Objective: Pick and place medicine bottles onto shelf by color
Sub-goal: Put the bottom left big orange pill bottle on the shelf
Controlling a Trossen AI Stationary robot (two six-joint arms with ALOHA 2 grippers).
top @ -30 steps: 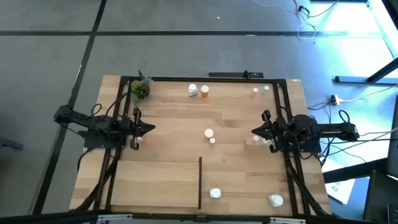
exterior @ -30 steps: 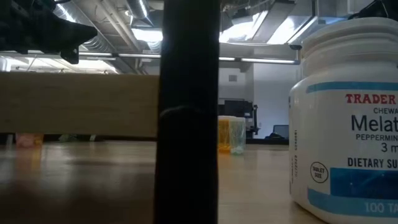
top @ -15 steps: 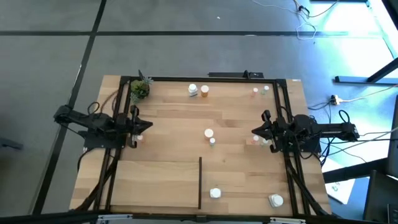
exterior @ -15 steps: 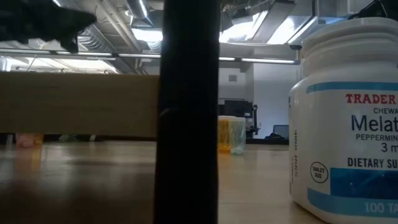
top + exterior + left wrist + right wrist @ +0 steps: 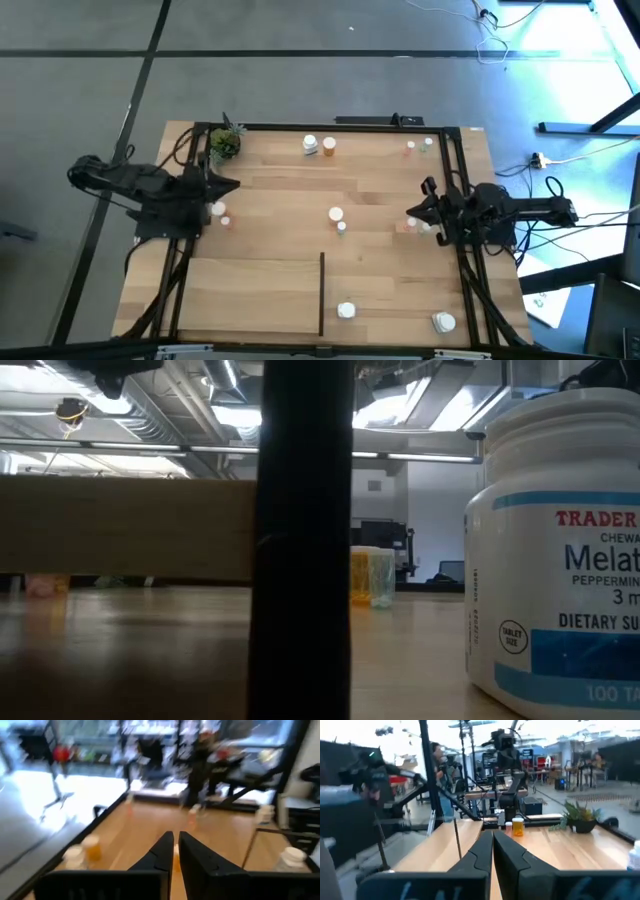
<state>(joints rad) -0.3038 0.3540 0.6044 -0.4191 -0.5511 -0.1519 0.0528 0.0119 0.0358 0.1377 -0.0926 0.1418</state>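
Small white-capped medicine bottles stand on their bases on the light-wood table top, which is edged by black rails. A white one (image 5: 310,145) and an orange one (image 5: 328,147) are at the far edge, two tiny ones (image 5: 418,147) at the far right, two (image 5: 337,219) mid-board, and two white ones (image 5: 346,310) (image 5: 443,322) at the near edge. My left gripper (image 5: 232,185) is shut and empty, raised above the left rail just beyond a white (image 5: 218,209) and an orange bottle (image 5: 226,221). My right gripper (image 5: 410,215) is shut and empty beside two small bottles (image 5: 405,228) at the right rail.
A small green potted plant (image 5: 225,143) stands at the far left corner. A thin black divider strip (image 5: 321,292) runs from mid-board to the near edge. In the low view it shows as a black post (image 5: 305,540) beside a large white bottle (image 5: 560,560).
My left gripper has drawn back toward the table's left edge and risen, leaving the top of the low view. The white and orange bottles by the left rail now show clear of it and stand where they were.
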